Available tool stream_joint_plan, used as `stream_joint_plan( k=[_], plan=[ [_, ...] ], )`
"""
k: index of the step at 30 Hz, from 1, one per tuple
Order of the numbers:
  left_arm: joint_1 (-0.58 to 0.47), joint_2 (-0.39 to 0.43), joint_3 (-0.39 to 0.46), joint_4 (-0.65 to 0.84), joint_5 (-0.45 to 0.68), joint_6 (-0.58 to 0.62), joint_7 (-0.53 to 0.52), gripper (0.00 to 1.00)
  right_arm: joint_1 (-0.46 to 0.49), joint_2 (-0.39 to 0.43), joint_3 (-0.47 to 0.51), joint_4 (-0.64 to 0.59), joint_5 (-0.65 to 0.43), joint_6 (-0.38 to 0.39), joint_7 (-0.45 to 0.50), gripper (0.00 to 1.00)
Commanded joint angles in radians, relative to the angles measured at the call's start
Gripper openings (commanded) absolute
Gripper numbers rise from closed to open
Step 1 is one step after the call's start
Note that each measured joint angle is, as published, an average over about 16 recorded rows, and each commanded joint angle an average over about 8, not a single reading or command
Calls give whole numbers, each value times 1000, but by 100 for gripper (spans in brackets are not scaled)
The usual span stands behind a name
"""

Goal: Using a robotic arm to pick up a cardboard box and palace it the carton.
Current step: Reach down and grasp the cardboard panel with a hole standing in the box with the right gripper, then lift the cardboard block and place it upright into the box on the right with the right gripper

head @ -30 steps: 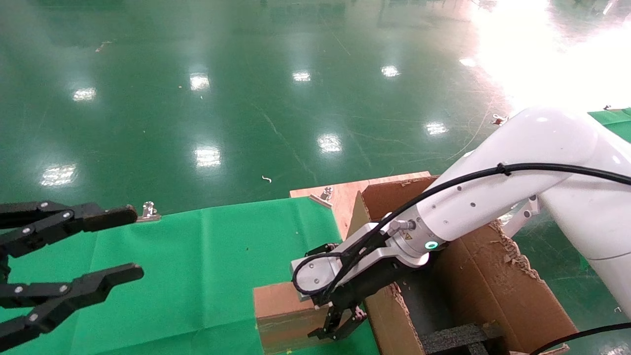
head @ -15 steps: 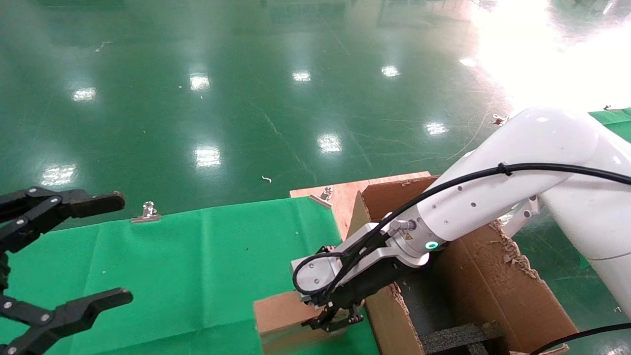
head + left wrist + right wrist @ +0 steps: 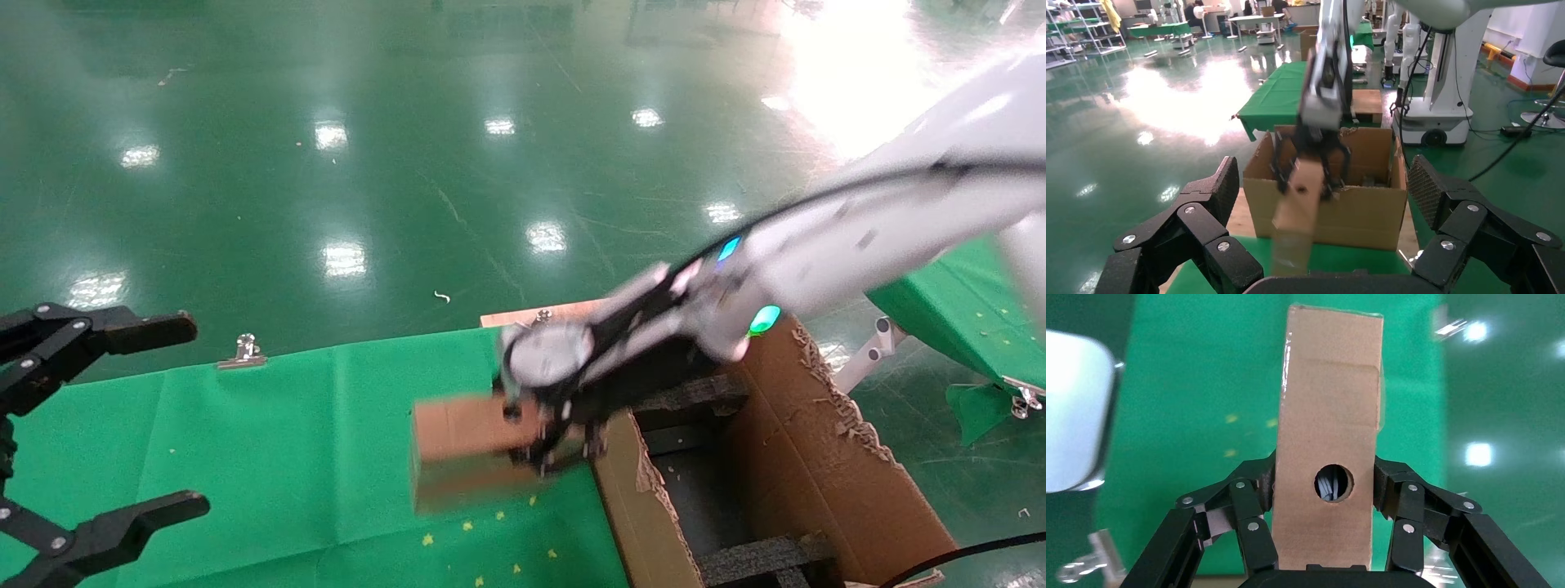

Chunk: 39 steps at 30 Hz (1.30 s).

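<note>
My right gripper (image 3: 552, 445), on the white robotic arm (image 3: 858, 237), is shut on the cardboard box (image 3: 462, 449). It holds the box in the air above the green cloth, just left of the carton (image 3: 817, 490). In the right wrist view the fingers (image 3: 1257, 490) press both long sides of the cardboard box (image 3: 1330, 416), level with its round hole. The left wrist view shows the cardboard box (image 3: 1297, 208) hanging in front of the carton (image 3: 1364, 208). My left gripper (image 3: 189, 416) hovers open at the far left, with nothing between its fingers.
A green cloth (image 3: 327, 425) covers the table, held by a metal clip (image 3: 243, 351) at its far edge. The carton stands on a wooden board (image 3: 572, 322) and holds dark foam inserts (image 3: 752, 559). Another green-covered table (image 3: 972, 310) lies to the right.
The right gripper closed on the cardboard box and lifted it off the cloth, the arm swinging up. The left gripper opened wider.
</note>
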Motion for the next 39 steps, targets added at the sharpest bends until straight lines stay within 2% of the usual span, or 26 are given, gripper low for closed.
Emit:
stream_joint_plan(
  k=[1,10,19,30,39],
  plan=[
    [0,0,0,0,0,0,0,100,46,12,9,-20,32,-10,-12,0],
    [0,0,0,0,0,0,0,100,315,58,-127,-122,157,-19,-133,0],
    [0,0,0,0,0,0,0,100,451,107,-323,-199,252,-18,-198,0],
    [0,0,0,0,0,0,0,100,639,274,-560,-250,231,-20,-212,0],
    [0,0,0,0,0,0,0,100,765,376,-750,-265,176,-16,-154,0]
  ],
)
